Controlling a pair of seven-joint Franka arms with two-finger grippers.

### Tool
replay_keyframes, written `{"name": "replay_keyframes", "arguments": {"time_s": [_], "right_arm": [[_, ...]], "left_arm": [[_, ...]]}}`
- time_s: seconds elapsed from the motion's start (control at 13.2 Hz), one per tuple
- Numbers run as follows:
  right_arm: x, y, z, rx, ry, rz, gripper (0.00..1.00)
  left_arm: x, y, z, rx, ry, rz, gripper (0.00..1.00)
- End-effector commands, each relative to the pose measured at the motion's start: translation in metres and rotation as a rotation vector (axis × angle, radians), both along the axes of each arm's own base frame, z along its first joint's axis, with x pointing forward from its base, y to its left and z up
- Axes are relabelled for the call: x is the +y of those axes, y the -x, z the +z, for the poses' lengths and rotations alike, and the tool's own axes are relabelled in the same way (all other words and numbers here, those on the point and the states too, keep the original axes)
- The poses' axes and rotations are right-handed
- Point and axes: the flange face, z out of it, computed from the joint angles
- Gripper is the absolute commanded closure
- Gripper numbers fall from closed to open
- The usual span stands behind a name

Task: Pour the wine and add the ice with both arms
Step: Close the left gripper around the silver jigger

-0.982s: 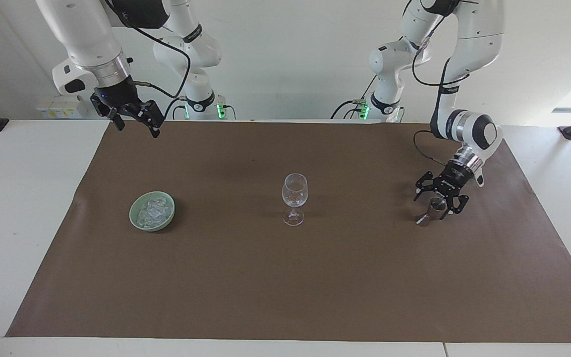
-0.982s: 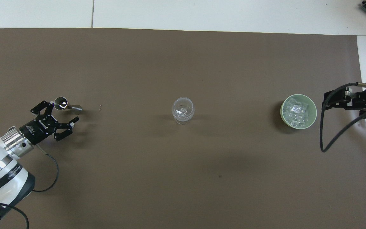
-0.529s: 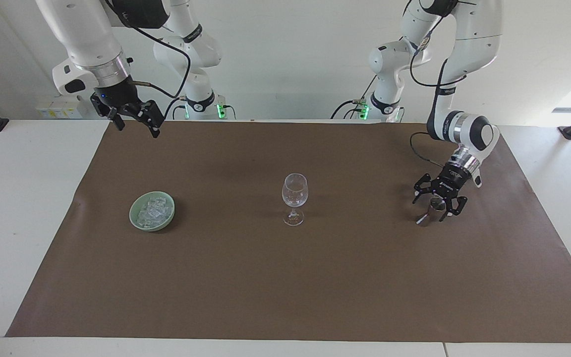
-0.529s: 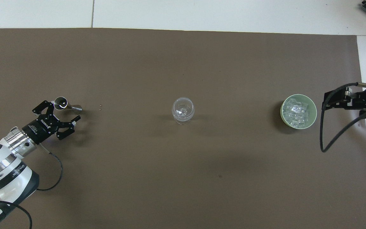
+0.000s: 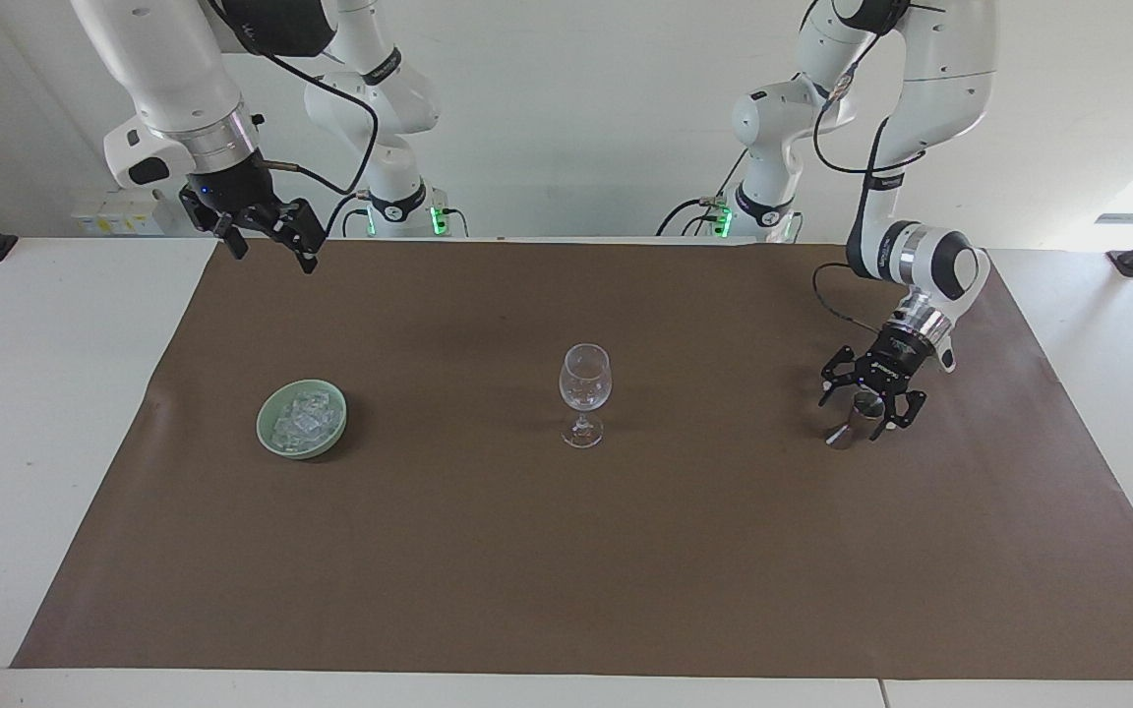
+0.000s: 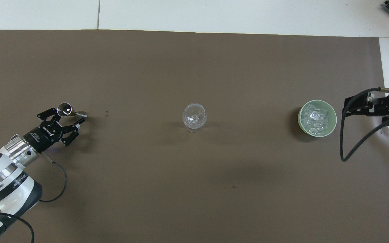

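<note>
The left gripper (image 5: 864, 408), at right of the facing view, brackets a small metal cup (image 5: 858, 417); contact cannot be confirmed. The right gripper (image 5: 271, 246), upper left, waits with fingers apart. The ice (image 5: 306, 418) fills the green bowl (image 5: 266, 434), left of the wine glass (image 5: 585, 379).

Glass, metal, glaze and matt paper.
We see a small shiny metal measuring cup (image 5: 857, 421), polished enough to throw highlights, with the left gripper (image 5: 868, 405) of matt black metal links around it. Toward the right arm's end from that cup stands a clear, glossy stemmed glass (image 5: 584, 393), then a smooth, pale green glazed bowl (image 5: 271, 440) holding glassy, wet-looking chunks of ice (image 5: 306, 417). Under the cup lies a matt brown paper-like sheet (image 5: 626, 551) on a smooth white table (image 5: 26, 413). The arms (image 5: 940, 69) wear glossy white plastic shells with brushed silver wrist rings.
</note>
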Motion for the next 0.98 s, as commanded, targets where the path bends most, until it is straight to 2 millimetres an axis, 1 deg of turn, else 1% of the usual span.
{"name": "replay_keyframes", "arguments": {"time_s": [0.0,0.15,0.23,0.53,0.6,0.68,0.91], "right_arm": [[0.0,0.006,0.002,-0.009,-0.003,0.009,0.0],[0.0,0.006,0.001,-0.007,-0.003,0.009,0.0],[0.0,0.006,0.002,-0.009,-0.005,0.009,0.0],[0.0,0.006,0.002,-0.009,-0.003,0.009,0.0],[0.0,0.006,0.002,-0.009,-0.005,0.009,0.0],[0.0,0.006,0.001,-0.007,-0.003,0.009,0.0],[0.0,0.006,0.002,-0.009,-0.003,0.009,0.0]], "left_arm": [[-0.002,-0.002,-0.003,-0.005,-0.009,0.022,0.47],[-0.001,-0.002,-0.002,-0.005,-0.007,0.023,0.61],[0.0,-0.002,-0.002,-0.006,-0.008,0.025,0.71],[0.004,-0.001,-0.005,0.002,-0.006,0.035,0.98],[0.005,-0.001,-0.005,0.002,-0.006,0.037,1.0],[0.006,-0.002,-0.004,-0.001,-0.005,0.038,1.0],[0.008,-0.019,0.013,0.002,0.05,0.053,1.0]]}}
